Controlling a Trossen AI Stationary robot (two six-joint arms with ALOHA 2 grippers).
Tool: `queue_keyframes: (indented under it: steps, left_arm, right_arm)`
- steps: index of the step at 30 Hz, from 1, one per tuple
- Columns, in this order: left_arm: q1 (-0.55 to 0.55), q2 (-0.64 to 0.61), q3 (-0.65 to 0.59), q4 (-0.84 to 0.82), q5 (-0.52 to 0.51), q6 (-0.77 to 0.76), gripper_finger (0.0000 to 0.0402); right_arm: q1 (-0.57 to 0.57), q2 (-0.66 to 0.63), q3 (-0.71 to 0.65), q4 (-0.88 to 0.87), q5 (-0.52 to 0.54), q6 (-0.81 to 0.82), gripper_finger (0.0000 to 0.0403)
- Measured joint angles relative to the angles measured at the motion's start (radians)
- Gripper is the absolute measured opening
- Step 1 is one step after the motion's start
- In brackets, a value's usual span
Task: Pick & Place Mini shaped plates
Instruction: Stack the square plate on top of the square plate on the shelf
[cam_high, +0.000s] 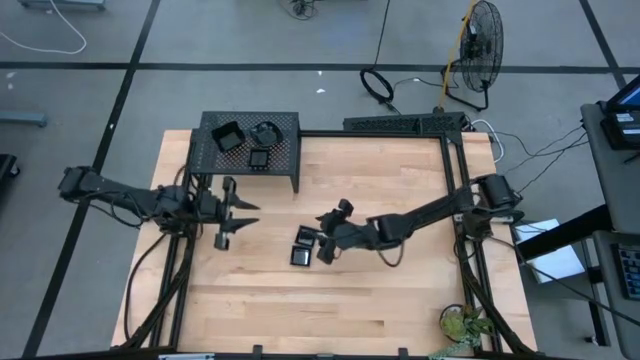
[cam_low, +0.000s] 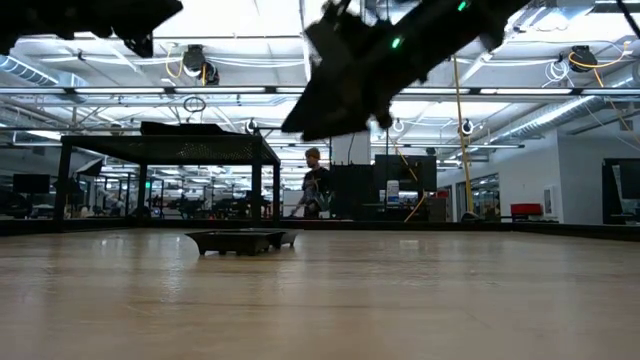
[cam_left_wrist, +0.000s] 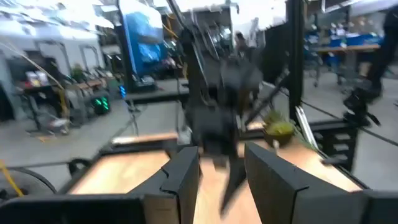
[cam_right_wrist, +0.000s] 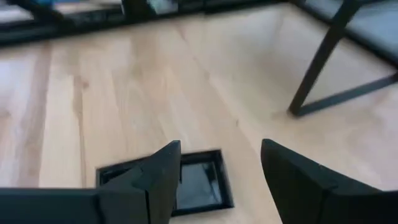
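Observation:
Two small glossy black mini plates (cam_high: 305, 236) (cam_high: 301, 256) lie flat on the wooden table near its middle; the low view shows them one behind the other. Three more plates (cam_high: 228, 136) (cam_high: 266, 132) (cam_high: 260, 158) rest on top of the black mesh rack (cam_high: 285, 175) at the far left. My right gripper (cam_high: 322, 236) hovers open above the two table plates; in its wrist view a square plate (cam_right_wrist: 193, 183) lies below its fingers (cam_right_wrist: 221, 168). My left gripper (cam_high: 243, 213) is open and holds nothing (cam_left_wrist: 222, 177); it hangs in front of the rack and points toward the table's right.
A black frame rail (cam_high: 455, 190) runs along the table's right and far edges. A small green plant (cam_high: 462, 322) sits at the near right corner. The rack stands on thin legs (cam_right_wrist: 323, 59). A person (cam_low: 316, 185) stands in the room beyond the table.

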Motion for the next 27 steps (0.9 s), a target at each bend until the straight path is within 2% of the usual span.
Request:
queue_keyframes:
  steps: [5, 10, 14, 23, 27]
  left_arm:
    - [-0.031, -0.008, 0.0, 0.006, -0.105, 0.003, 0.0142]
    - [-0.032, 0.002, 0.0, -0.043, -0.163, -0.046, 0.0145]
    - [-0.032, 0.009, 0.0, -0.057, -0.161, -0.065, 0.0145]
    - [-0.032, 0.02, 0.0, -0.054, -0.161, -0.079, 0.0145]
    - [-0.032, 0.02, 0.0, -0.048, -0.161, -0.08, 0.0145]
  right_arm:
    - [-0.031, 0.129, 0.07, 0.004, -0.108, -0.04, 0.021]
    - [-0.039, 0.226, 0.116, -0.014, -0.099, -0.092, 0.021]
    - [-0.058, 0.242, 0.119, -0.025, -0.1, -0.085, 0.0203]
    - [-0.088, 0.244, 0.117, -0.074, -0.105, -0.066, 0.0158]
    - [-0.103, 0.244, 0.117, -0.073, -0.194, -0.063, 0.0144]
